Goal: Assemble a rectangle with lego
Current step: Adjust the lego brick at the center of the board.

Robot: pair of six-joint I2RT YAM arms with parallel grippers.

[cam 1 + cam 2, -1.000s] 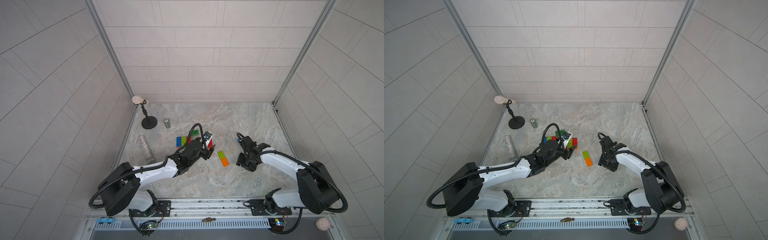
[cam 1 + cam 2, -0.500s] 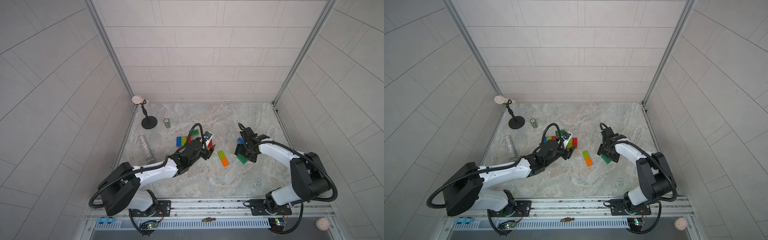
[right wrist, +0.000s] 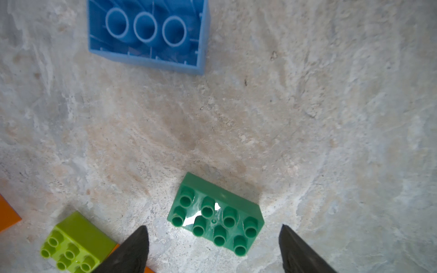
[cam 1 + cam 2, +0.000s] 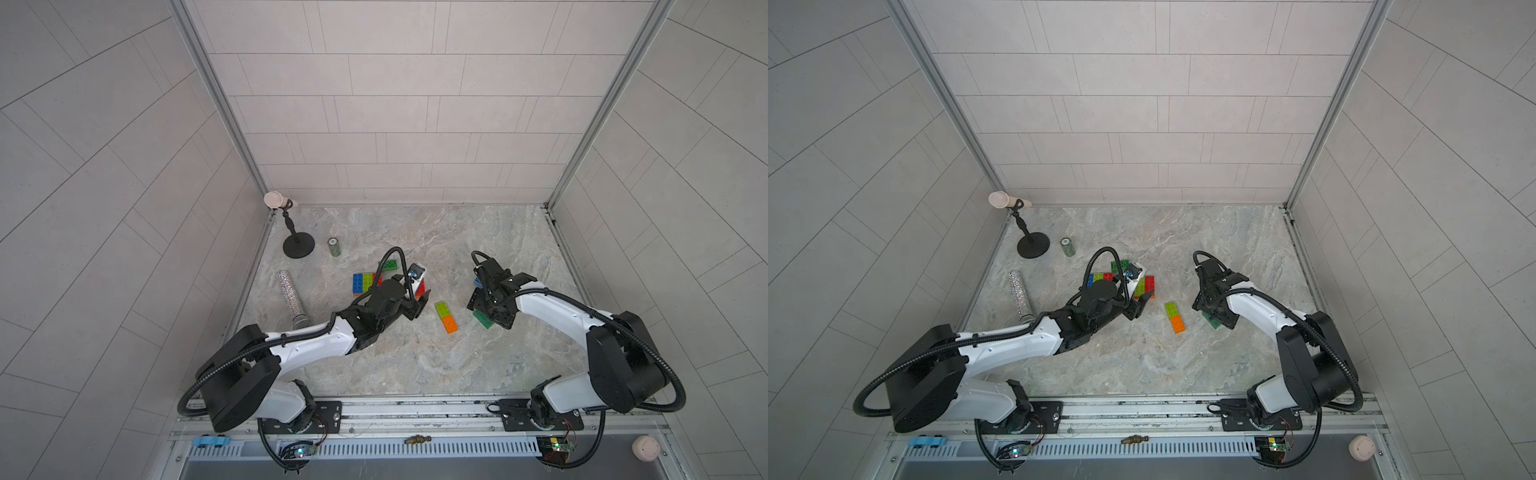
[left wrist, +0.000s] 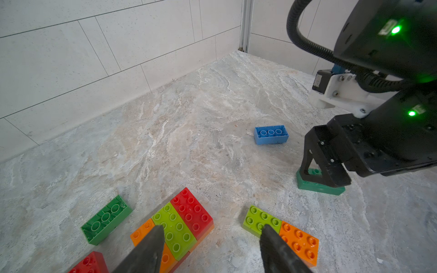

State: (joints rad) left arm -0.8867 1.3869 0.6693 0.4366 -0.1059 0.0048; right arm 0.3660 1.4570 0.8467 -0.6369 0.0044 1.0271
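Studs up, the dark green brick (image 3: 215,217) lies flat on the table (image 3: 331,118). Its long axis runs almost straight across the gap of the right claw (image 3: 212,228), slightly skewed. That claw is spread wide and empty, with one tip off each short end of the brick and bare table showing between. A blue brick (image 3: 146,35) lies hollow side up nearby. The left claw (image 5: 211,228) is open too and holds nothing, above a lime-and-orange pair (image 5: 298,241) and a red, lime and orange cluster (image 5: 179,222).
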